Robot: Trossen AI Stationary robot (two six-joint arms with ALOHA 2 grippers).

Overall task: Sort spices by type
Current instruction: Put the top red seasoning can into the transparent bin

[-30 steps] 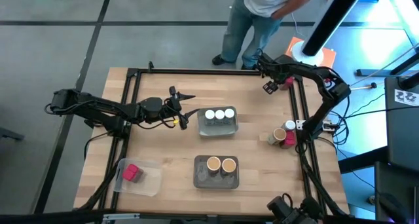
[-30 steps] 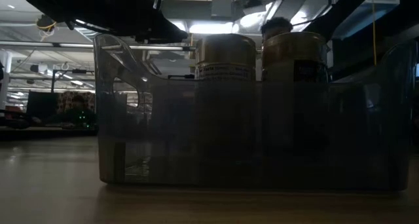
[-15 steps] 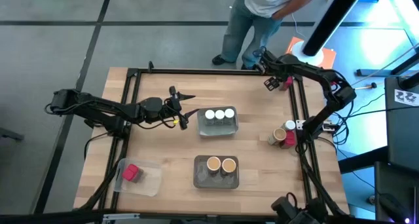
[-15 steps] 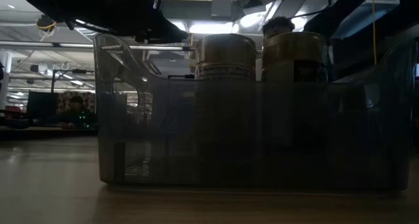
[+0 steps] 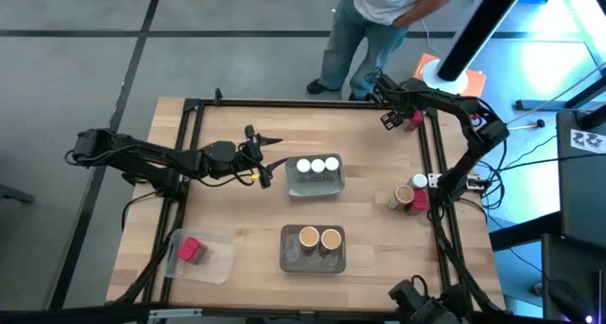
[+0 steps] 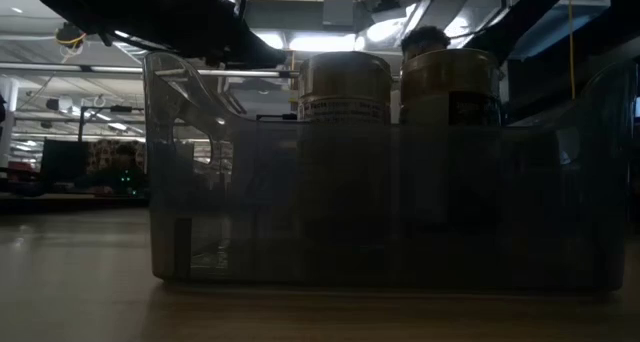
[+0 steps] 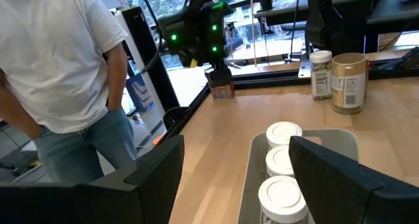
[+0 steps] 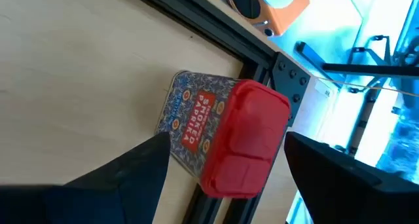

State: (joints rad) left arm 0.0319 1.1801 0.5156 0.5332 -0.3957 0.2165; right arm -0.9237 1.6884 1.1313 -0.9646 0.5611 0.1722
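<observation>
The wooden counter (image 5: 360, 172) is sitting inside a black frame on a grey floor, and a person (image 5: 383, 21) in a white shirt and jeans is standing just beyond its far edge. Three white-lidded jars (image 5: 317, 166) are lining up in a grey tray (image 5: 294, 184) mid-counter. Two tan-topped cylinders (image 5: 319, 238) are standing in a second tray (image 5: 287, 253) nearer the front. One red packet (image 5: 190, 250) is lying in a clear tray (image 5: 218, 262) at the front left. A few more spices (image 5: 409, 197) are clustering by the right rail. The left tool (image 5: 271, 152) is hovering beside the jar tray, fingers apart and empty. The right tool (image 5: 391, 119) is hanging at the far right corner, fingers spread either side of a red-lidded paprika tin (image 8: 226, 135), not clamping it. From counter height, the dim tray wall is hiding nearly everything.
</observation>
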